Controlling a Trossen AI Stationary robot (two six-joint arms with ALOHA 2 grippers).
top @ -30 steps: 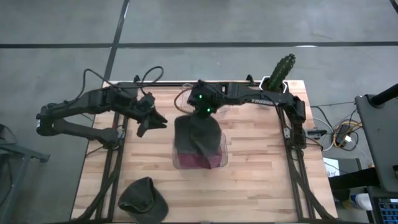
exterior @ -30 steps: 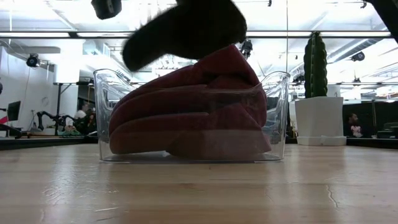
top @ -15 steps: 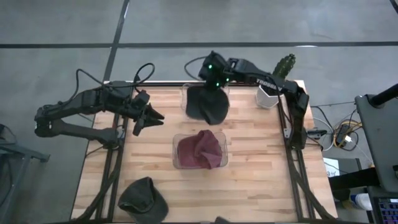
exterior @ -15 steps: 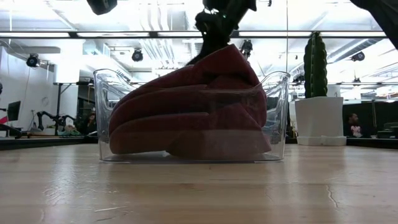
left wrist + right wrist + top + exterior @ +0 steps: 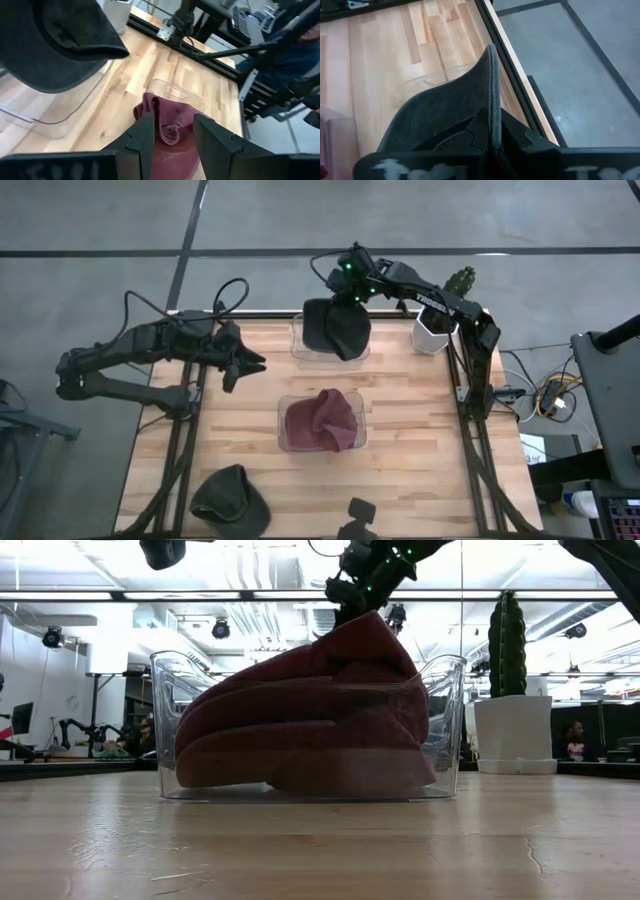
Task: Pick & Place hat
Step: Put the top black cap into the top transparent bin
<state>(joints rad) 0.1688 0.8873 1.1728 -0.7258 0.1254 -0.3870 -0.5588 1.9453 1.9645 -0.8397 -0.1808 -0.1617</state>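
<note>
A dark grey hat (image 5: 336,330) hangs from my right gripper (image 5: 350,288) above a clear bin (image 5: 300,350) at the table's far edge; the gripper is shut on it. In the right wrist view the hat (image 5: 440,110) fills the space before the fingers. A red hat (image 5: 322,420) lies crumpled in a second clear bin (image 5: 285,442) at mid-table. Another dark hat (image 5: 230,500) rests on the table's near left corner. My left gripper (image 5: 250,368) hovers open, left of the bins, touching nothing; its view shows the red hat (image 5: 170,125). My right gripper pinches the dark grey hat by its curved brim edge (image 5: 492,107) between the two fingers, coming from above and pointing down. The hat is lifted clear and hangs below the fingers, its crown (image 5: 338,340) over the far bin.
A cactus in a white pot (image 5: 440,320) stands at the far right corner. The low view shows the red hat (image 5: 310,720) bulging above its bin's rim (image 5: 445,665). A small black device (image 5: 356,515) sits at the near edge. Bare wood lies right of the bins.
My right gripper has carried the dark grey hat from above the middle bin toward the table's far edge, and it now hangs over the far bin. The red hat, covered before, now shows from above. My left gripper has drawn back slightly toward the far edge.
</note>
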